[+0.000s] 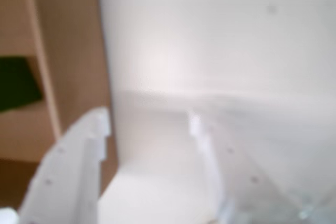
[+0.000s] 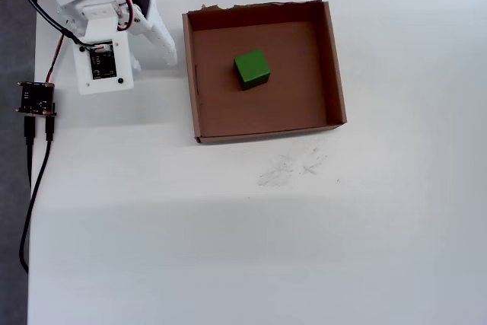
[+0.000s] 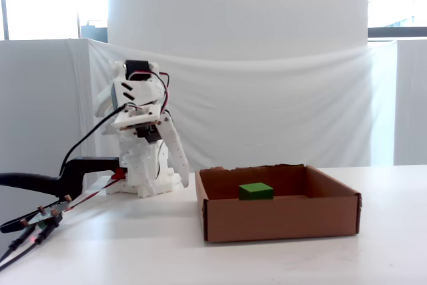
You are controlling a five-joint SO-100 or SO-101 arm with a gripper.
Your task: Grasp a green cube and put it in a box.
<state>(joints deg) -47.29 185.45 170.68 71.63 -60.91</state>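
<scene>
The green cube [image 2: 252, 68] rests on the floor of the brown cardboard box [image 2: 335, 66], a little above its middle in the overhead view. In the fixed view the cube [image 3: 256, 191] shows just over the box's front wall [image 3: 280, 218]. My gripper [image 2: 166, 47] hangs folded back by the arm's base, left of the box and apart from it, fingertips pointing down at the table [image 3: 181, 179]. The blurred wrist view shows the gripper [image 1: 149, 121] open, with only white table between its two white fingers. The box wall [image 1: 73, 51] and the dark green cube [image 1: 18, 82] sit at that view's left edge.
The white arm base [image 2: 103, 66] stands at the table's top left in the overhead view. A small circuit board [image 2: 36, 98] with cables hangs off the left edge. A black clamp [image 3: 40, 181] juts out left. Faint scribbles [image 2: 293, 165] mark the white table below the box.
</scene>
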